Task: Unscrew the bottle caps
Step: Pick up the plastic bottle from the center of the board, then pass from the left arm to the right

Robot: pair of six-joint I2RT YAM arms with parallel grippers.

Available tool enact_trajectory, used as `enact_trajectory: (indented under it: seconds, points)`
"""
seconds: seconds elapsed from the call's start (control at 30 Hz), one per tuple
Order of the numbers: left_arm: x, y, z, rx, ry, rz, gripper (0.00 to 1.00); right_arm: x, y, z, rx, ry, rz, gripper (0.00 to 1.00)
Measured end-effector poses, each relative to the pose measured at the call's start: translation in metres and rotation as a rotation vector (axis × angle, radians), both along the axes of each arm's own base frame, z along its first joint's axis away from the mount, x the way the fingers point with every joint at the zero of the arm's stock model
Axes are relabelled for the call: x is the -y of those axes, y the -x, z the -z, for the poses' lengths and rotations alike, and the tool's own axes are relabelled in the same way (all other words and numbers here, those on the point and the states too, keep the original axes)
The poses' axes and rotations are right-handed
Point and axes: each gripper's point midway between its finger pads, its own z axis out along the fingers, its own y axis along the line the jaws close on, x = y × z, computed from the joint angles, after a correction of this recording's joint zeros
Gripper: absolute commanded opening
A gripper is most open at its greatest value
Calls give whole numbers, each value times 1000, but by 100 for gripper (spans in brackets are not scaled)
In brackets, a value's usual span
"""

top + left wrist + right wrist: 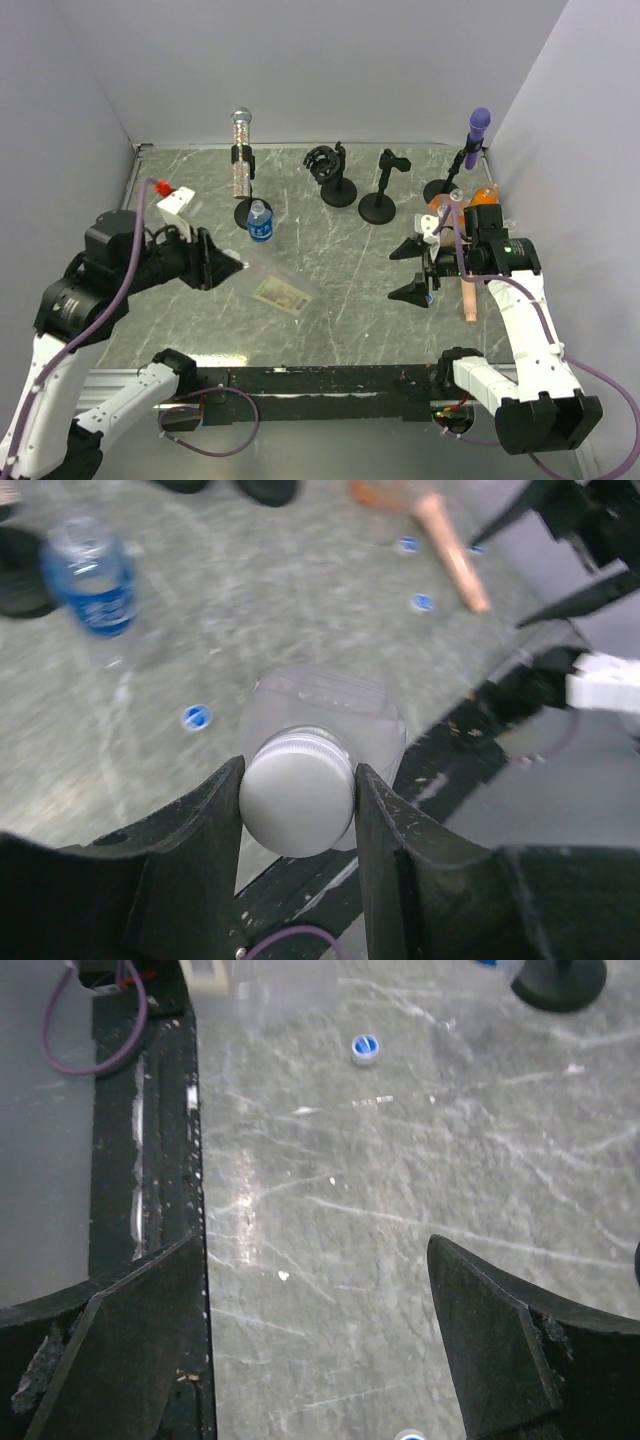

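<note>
left pincer (300,785) pinching white cap (297,795) of clear bottle (325,705), near worktop (300,610) front edge | right pincer (318,1250) spread, empty | several blue caps (196,717) already off | blue-labelled bottle (260,222) looks capped, left to do

Table (350,290) of grey stone-look veining, smooth, faintly glossy, finely scratched. White cap (297,800) in matt plastic, ribbed round the rim, on a clear bottle (330,705) of thin see-through plastic. Left gripper (300,770) and right gripper (315,1245) in black matt plastic, scuffed and dusty at the edges. Small blue cap (366,1047) in smooth plastic. Silver microphone (240,150) coated in glitter; purple microphone (479,125) smooth. Stand bases (377,208) black, slightly shiny. Walls (300,60) plain and matt.
</note>
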Motion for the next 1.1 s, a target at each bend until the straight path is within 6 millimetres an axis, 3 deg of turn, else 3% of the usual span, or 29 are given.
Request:
enact_trajectory:
  seconds: [0.1, 0.23, 0.4, 0.57, 0.83, 1.1]
  points:
    - [25, -1, 4, -8, 54, 136, 1, -5, 10, -17, 20, -19, -41, 99]
    - [63, -10, 24, -43, 89, 296, 1, -14, 26, -25, 4, -34, -104, 99]
    - [122, -12, 47, -65, 61, 470, 1, -19, 46, -20, -30, -29, -135, 99]
    - [163, -18, 54, -8, 57, 531, 1, -16, 48, -2, -72, 1, -81, 99]
    - [203, -8, 47, 118, 124, 613, 1, -18, 26, 10, -153, 12, -12, 99]
    - [215, -12, 51, 150, 145, 606, 1, -26, 21, 17, -258, -11, -36, 99]
